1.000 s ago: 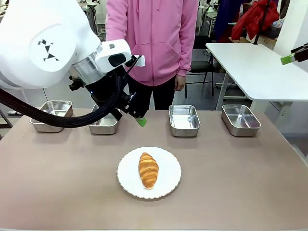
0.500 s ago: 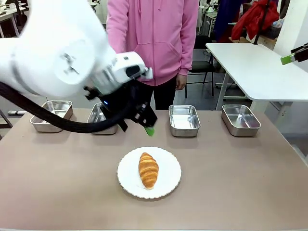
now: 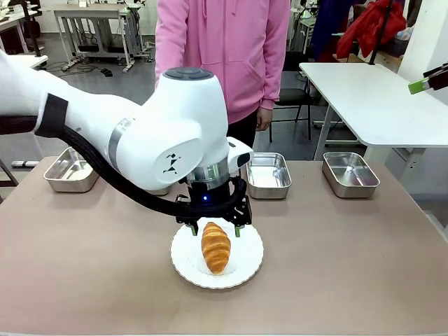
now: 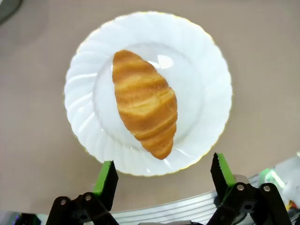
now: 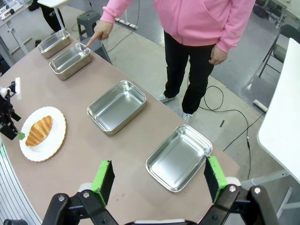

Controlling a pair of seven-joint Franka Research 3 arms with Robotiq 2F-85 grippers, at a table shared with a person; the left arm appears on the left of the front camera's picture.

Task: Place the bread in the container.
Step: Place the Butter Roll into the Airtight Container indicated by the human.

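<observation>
Your left pincer, wide and empty, hangs over the plate; the bread lies on it just ahead of the fingertips, long axis slanted across their closing line.

The container is shiny steel, the plate glossy white, the table matt.

Round white plate sits btm-centre on brown table. Person in pink hoodie top centre; white side table upper rt.
</observation>
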